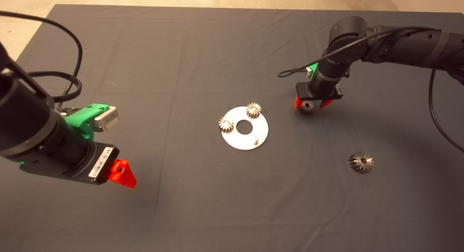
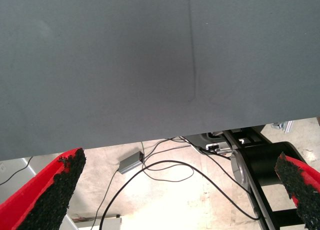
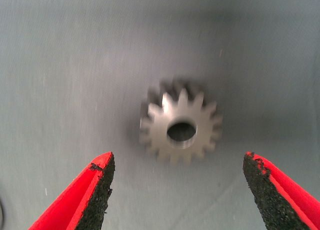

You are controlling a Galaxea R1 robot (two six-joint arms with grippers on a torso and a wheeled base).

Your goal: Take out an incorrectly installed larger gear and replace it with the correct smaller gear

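Right gripper [image 1: 314,104] sits over the smaller gear [image 3: 181,127], fingers spread wide; the gear lies flat on the surface between the two pads [image 3: 100,190], touching neither. Drop straight down and centre the gear before you close, so both pads meet the teeth evenly and it doesn't tip. Wrist points nearly vertical, forearm reaching in from the side. Larger gear [image 1: 361,162] is already off the plate [image 1: 250,139], well apart from the fingers. Left gripper [image 1: 121,174] hangs idle over bare mat, fingers wide.
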